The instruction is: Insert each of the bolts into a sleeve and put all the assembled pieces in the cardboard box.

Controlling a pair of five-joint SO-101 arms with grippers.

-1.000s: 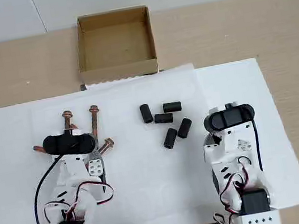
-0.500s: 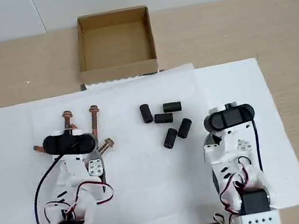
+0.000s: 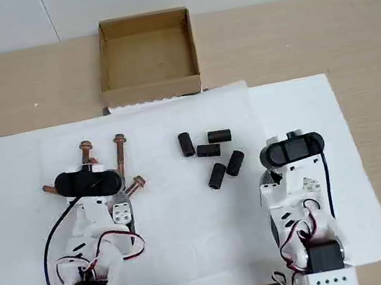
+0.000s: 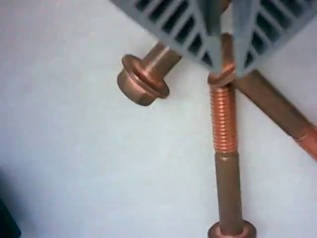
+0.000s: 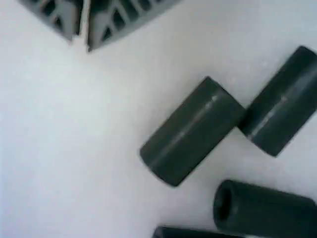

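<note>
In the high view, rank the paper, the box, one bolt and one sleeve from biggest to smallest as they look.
1. paper
2. box
3. bolt
4. sleeve
The five sleeves look alike, so any of them ranks last.

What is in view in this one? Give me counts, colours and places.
cardboard box: one, brown, on the table beyond the paper.
sleeves: five, black, loose on the paper, nearer the right arm.
bolts: at least four, copper, on the paper around and under the left arm's end.
paper: at least two sheets, white, under both arms.
table: one, light wood.
left gripper: grey, above the bolts.
right gripper: grey, jaws shut, beside the sleeves.
</note>
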